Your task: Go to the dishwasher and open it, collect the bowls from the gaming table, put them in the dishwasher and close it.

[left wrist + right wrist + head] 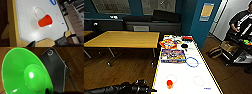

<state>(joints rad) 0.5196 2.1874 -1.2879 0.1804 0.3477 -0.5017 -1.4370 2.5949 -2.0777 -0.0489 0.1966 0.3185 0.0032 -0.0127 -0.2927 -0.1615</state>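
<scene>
Filling my right wrist view, the green bowl [25, 75] sits right against the camera, nothing inside it; I read the right gripper as clamped on it, though its fingers are hard to see. Nearest in the head view, my left arm's gripper [142, 87] hangs at the near edge of the gaming table [184, 82]; whether it's parted I cannot tell. Just beyond stands an orange cup [45, 21], empty, on the white top. Farther along lie a blue ring [192, 61] and a game box [173, 55]. Beside it is a wooden table [124, 38]; a person [241, 22] stands at the far right.
</scene>
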